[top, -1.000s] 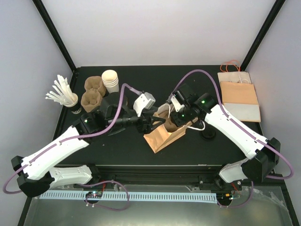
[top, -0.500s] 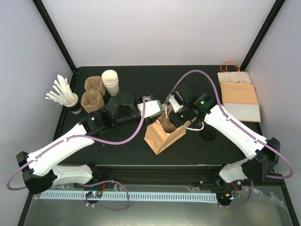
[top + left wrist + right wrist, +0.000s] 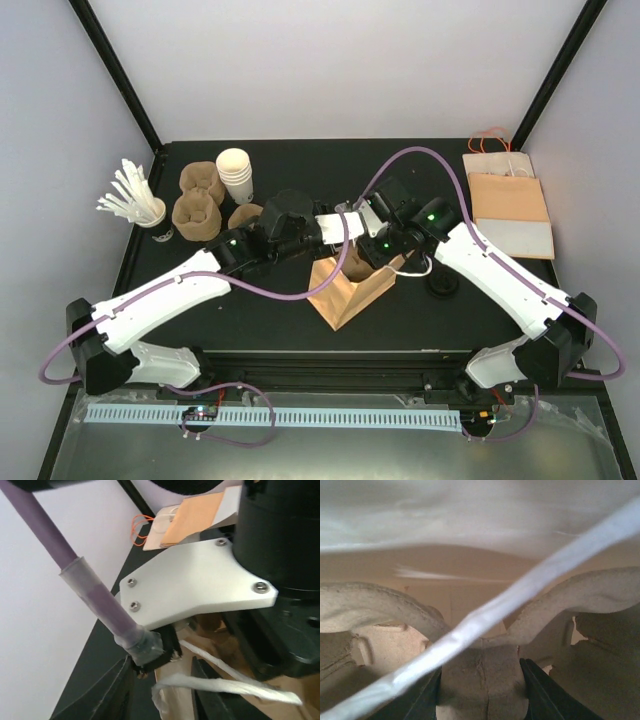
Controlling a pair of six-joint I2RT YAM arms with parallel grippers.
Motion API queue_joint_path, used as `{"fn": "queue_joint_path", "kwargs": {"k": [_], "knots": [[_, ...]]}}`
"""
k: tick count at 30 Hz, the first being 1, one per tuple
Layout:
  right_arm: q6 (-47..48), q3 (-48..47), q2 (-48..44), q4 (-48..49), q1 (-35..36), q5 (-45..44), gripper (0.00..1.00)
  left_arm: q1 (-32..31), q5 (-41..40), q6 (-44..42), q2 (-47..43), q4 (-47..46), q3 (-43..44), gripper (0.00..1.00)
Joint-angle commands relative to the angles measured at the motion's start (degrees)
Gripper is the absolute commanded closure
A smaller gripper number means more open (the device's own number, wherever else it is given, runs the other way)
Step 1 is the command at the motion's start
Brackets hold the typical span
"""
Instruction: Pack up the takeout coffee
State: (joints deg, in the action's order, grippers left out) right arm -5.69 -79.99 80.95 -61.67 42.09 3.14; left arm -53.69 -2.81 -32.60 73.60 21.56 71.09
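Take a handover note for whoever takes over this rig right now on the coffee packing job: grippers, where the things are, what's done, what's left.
Left gripper: jaws apart, apparently empty, hovering at the mouth of the brown paper bag.
Right gripper: down inside the bag, apparently shut on a pulp cup carrier.
Black lids: lying on the table just right of the bag, outside it.
Done: bag open, carrier inside it.
Left: release the carrier, then put the coffee into the bag.
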Motion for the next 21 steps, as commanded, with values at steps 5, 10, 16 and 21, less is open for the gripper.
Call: {"fn": "queue_joint_path", "kwargs": {"k": [5,10,16,21], "knots": [[-1.43,1.35,-3.79,4.46,0.46,-0.84,0.61,2.51,-0.92,9.91,3.53,-4.45,0.94,0.83],[-3.71,3.52,-6.92,6.69,0.80,-2.12,0.62,4.90,-0.22,17.15,5.14,-3.94,2.11,0.96],[-3.46,5.93,-8.86,8.12,1.24,-2.69,0.62,9.00,6.02,29.63,5.71,-4.02,2.43,0.98],[-2.32,7.00,-9.26,8.17,1.67,-2.72,0.62,13.28,13.96,40.07,8.40,0.56,7.63,0.92]]}}
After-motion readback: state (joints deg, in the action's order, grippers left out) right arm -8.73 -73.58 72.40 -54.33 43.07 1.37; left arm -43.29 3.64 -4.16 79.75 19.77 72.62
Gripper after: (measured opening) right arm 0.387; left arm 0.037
